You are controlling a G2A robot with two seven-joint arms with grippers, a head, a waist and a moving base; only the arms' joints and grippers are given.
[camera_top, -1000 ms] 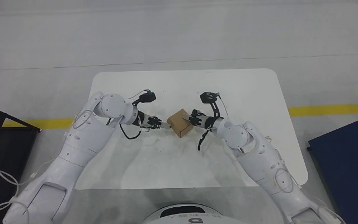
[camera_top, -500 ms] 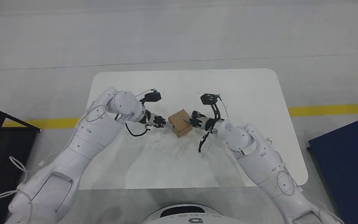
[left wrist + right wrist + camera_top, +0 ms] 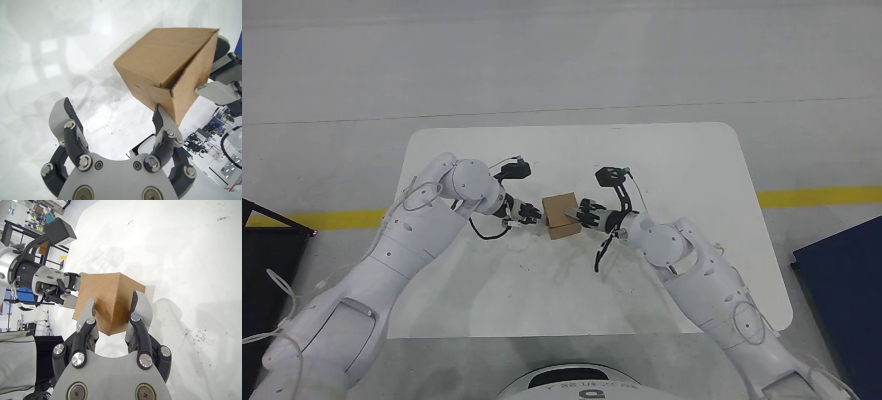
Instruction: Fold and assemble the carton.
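Carton (image 3: pixel 561 213) sits mid-table, slightly toward the far edge, between the two grippers and turned corner-on to each. Can't tell if its underside touches the table (image 3: pixel 692 180) or is lifted clear

Right gripper (image 3: pixel 113 303): fingers part spread, straddling one upright corner edge of the carton. One pad is on each adjoining face, so it's clamped on that corner

Left gripper (image 3: pixel 111 105): fingers spread wide, nothing between them. One fingertip (image 3: pixel 157 110) touches the carton's near lower corner; the other fingertip is out over bare table. In the top view it comes at the carton from the side opposite the right gripper

Carton edges, left wrist view: closed brown box. One flap seam on the face nearest the right gripper is gapped, flap edge not flush, with a small notch at the corner where it meets the next face

Room: white tabletop with rounded corners and scuff marks near the carton. Wide bare surface all round the carton, and the table edges are well apart from both grippers. Yellow floor line (image 3: pixel 817 196) beyond the table's right side
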